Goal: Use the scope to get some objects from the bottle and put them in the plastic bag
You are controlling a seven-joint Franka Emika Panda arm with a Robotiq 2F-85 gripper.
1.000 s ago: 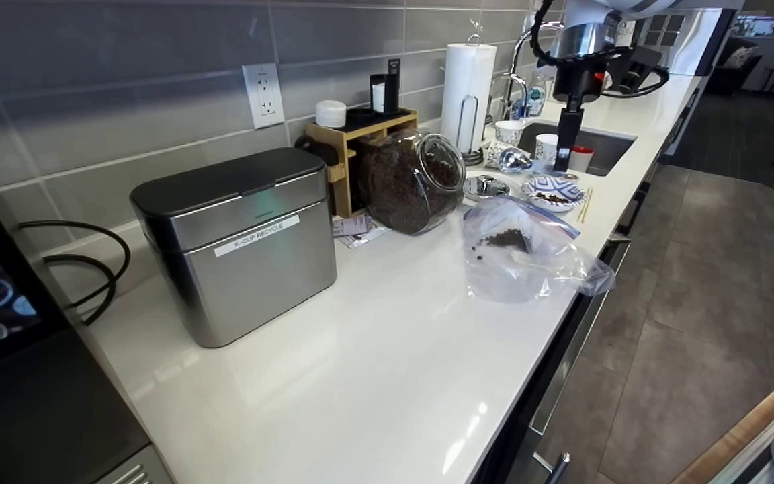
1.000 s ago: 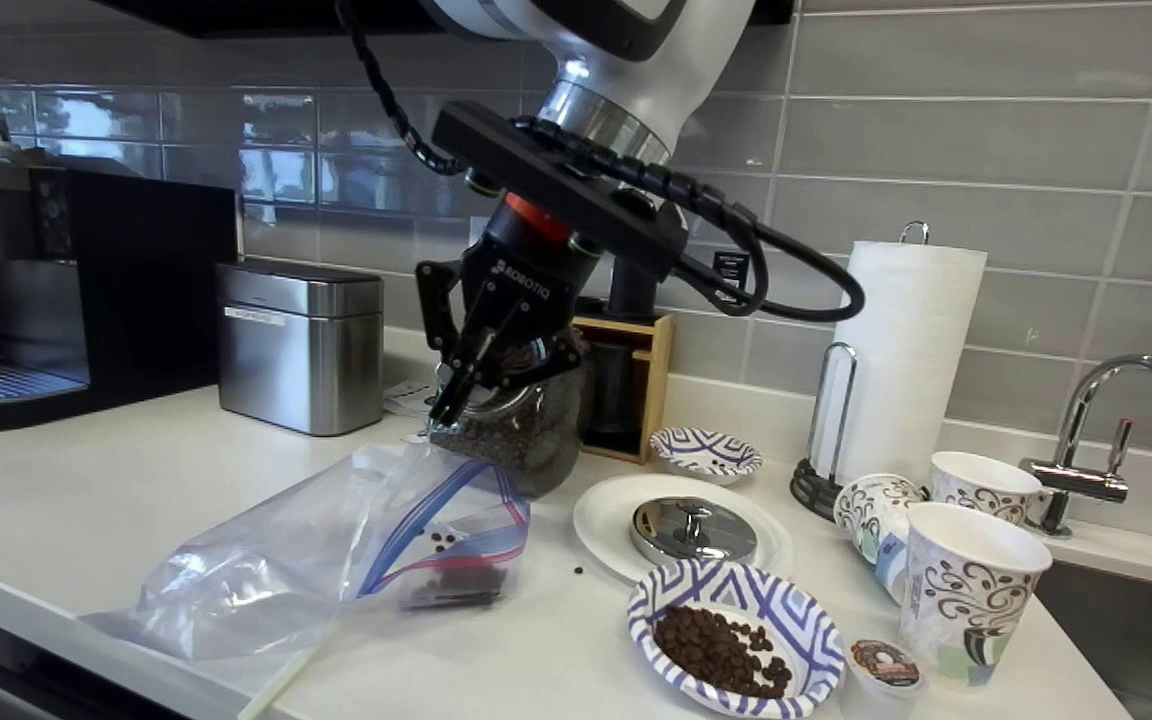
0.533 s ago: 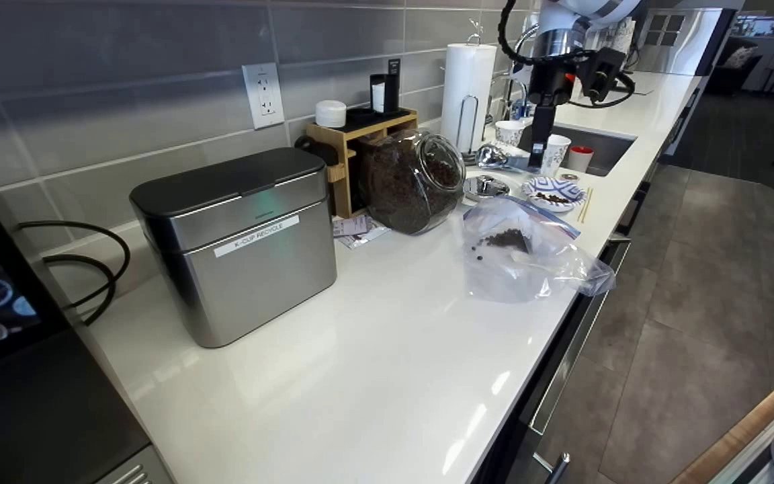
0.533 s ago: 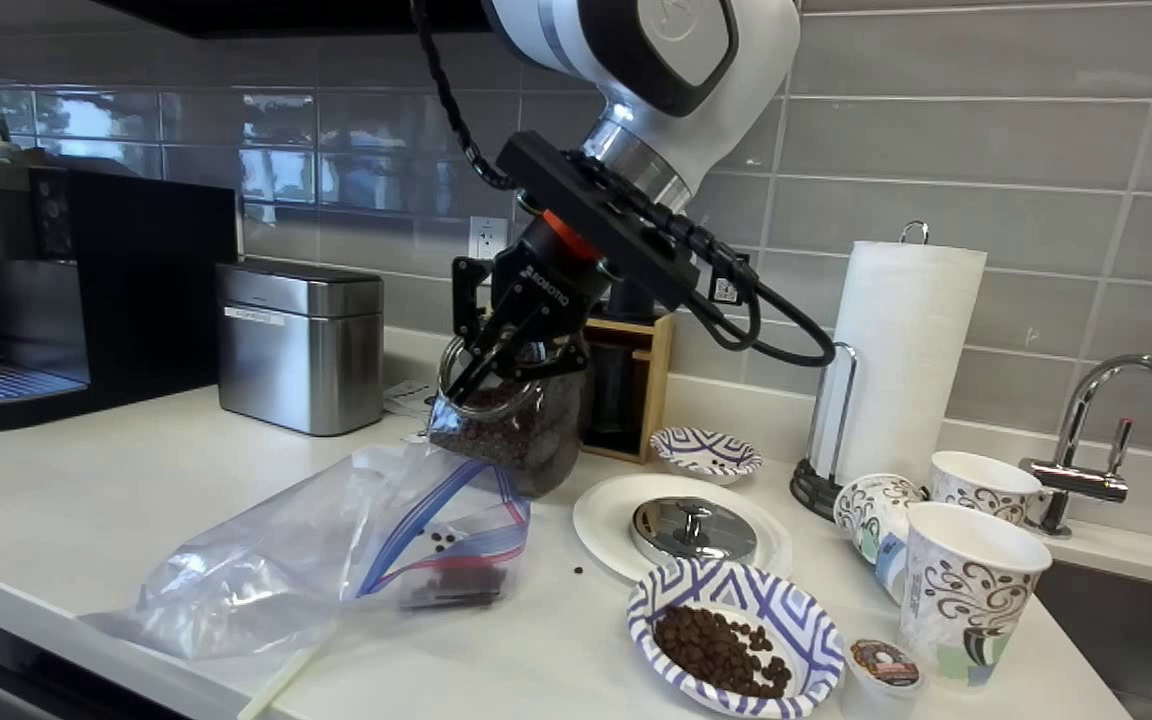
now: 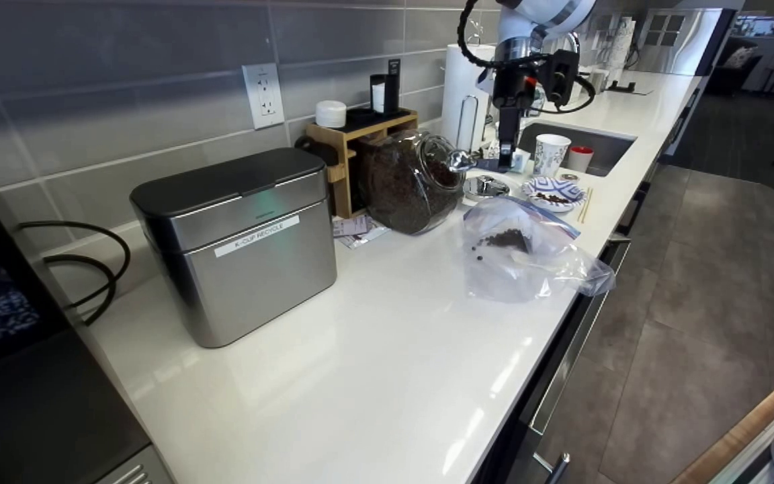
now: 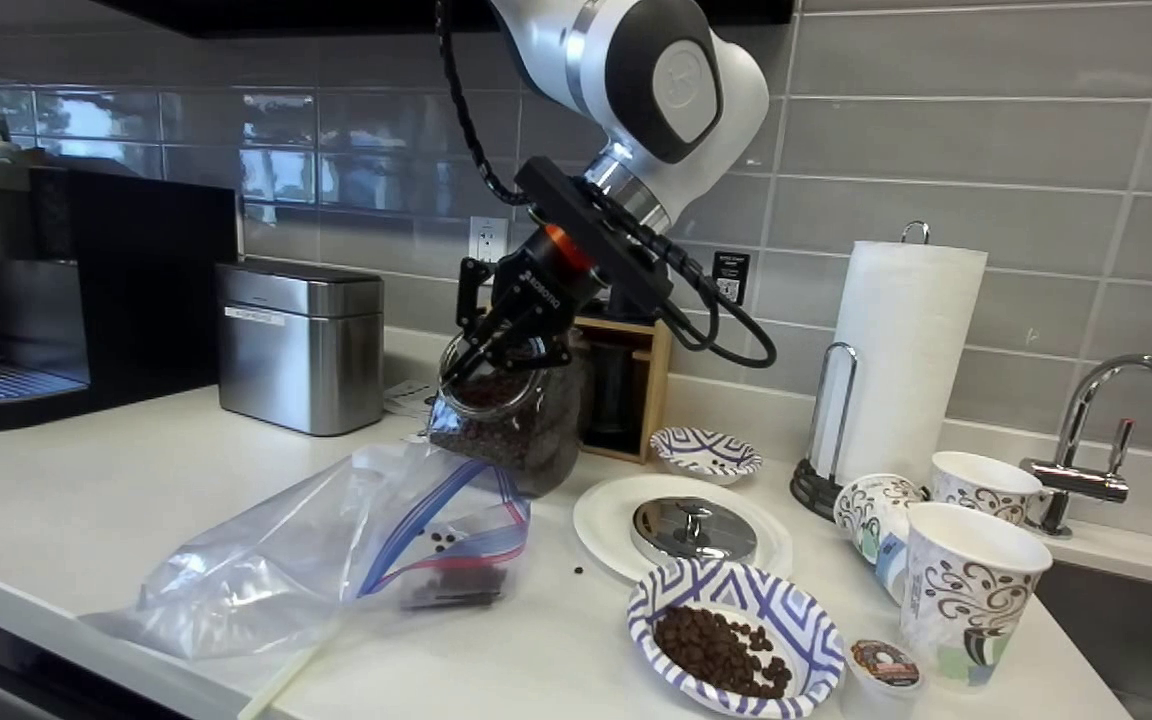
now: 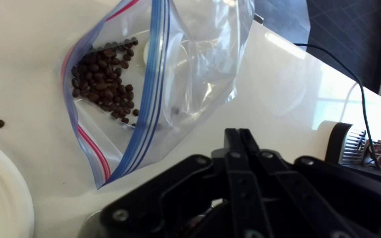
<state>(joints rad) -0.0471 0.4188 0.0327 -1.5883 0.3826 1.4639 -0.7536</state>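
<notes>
In an exterior view, the pincer [image 5: 506, 163] hangs over the counter [image 5: 306, 403], pointing down and pinching a shiny scoop [image 5: 461, 160]. Scoop's bright end turned toward the jar [image 5: 414, 181] and overlapping its rim in line of sight; contact or gap cannot be judged. Jar tilted, mouth uncovered, dark beans [image 5: 390, 191] behind the glass. Clear bag [image 5: 541, 272] lies near the jar, reaching the counter's front edge. Legible only from here: "K-CUP RECYCLE" label [image 5: 257, 235] on the steel bin [image 5: 259, 282]. Also from here only: a red-mouthed cup [image 5: 580, 160] by the sink [image 5: 615, 148]. In an exterior view, the coffee machine [image 6: 146, 290] stands at far left; the pincer covers part of the jar's mouth, scoop hidden behind it. Shown here alone: a small bowl [image 6: 681, 445] just beside the jar, holding a few beans. A paper cup [image 6: 866, 505] is tipped on its side. Metal lid [image 6: 693, 530] rests on a white plate [image 6: 598, 520]; one loose bean [image 6: 578, 570] lies on the counter between plate and bag, seen again in the wrist view. In the wrist view, the fingers [image 7: 232, 140] press together side by side, their hold on the scoop out of sight. Bag's mouth gapes, blue and red zip strips [image 7: 150, 89] apart; the heap [image 7: 103, 81] inside resolves into single beans.
</notes>
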